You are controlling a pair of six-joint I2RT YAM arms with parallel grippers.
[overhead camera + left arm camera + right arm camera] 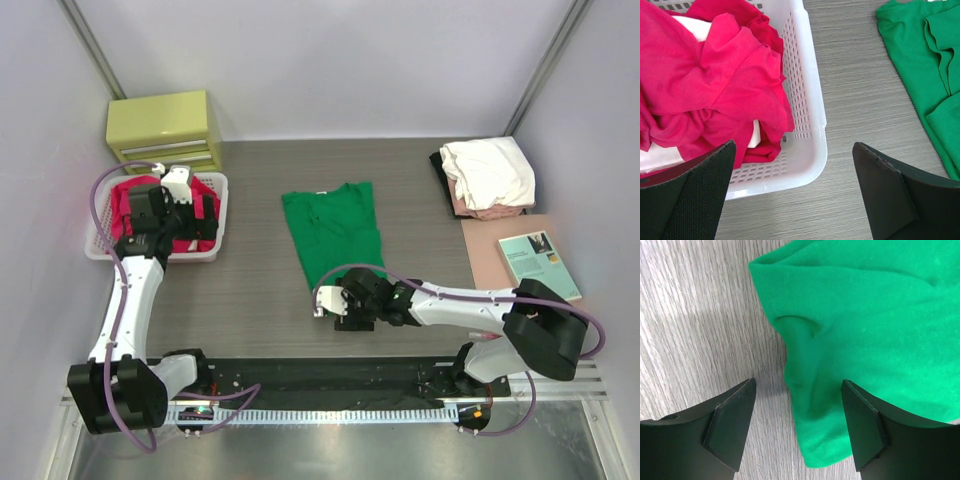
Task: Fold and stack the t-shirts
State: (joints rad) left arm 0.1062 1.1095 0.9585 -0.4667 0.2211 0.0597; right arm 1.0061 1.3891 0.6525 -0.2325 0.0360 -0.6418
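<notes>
Green t-shirt (333, 235) corner under spread right gripper (798, 385), left gripper (794, 147) wide, red t-shirts (715, 75) half-hidden

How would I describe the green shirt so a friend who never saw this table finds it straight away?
Look at the grey table: between the white basket on the left and the clothes pile far right, the green t-shirt lies spread in the middle. It is the only bright green cloth, alone on the tabletop, while the red shirts are bunched in the basket.
</notes>
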